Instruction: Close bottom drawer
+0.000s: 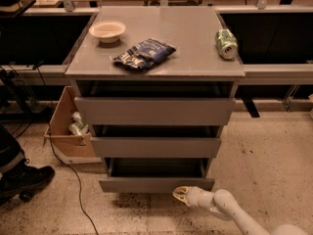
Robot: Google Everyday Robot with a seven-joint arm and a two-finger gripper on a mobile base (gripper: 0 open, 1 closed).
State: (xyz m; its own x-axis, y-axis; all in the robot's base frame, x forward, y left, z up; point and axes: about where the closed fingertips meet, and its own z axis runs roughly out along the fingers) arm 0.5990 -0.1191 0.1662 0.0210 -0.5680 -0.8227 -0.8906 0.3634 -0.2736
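Note:
The bottom drawer [155,183] is the lowest of three grey handleless drawers in a cabinet; it stands pulled out, its slim front facing me and its dark tray showing behind. The middle drawer [155,147] and the taller top drawer [154,111] also stand partly out. My gripper [180,195] is at the end of a white arm that comes in from the bottom right. It sits just below and in front of the right part of the bottom drawer's front, close to the floor.
On the cabinet top [195,43] lie a white bowl [107,31], a dark snack bag [143,54] and a green can [226,43]. A cardboard box [68,126] with cans stands at the left. A person's shoe [24,180] and a cable [73,180] are on the floor left.

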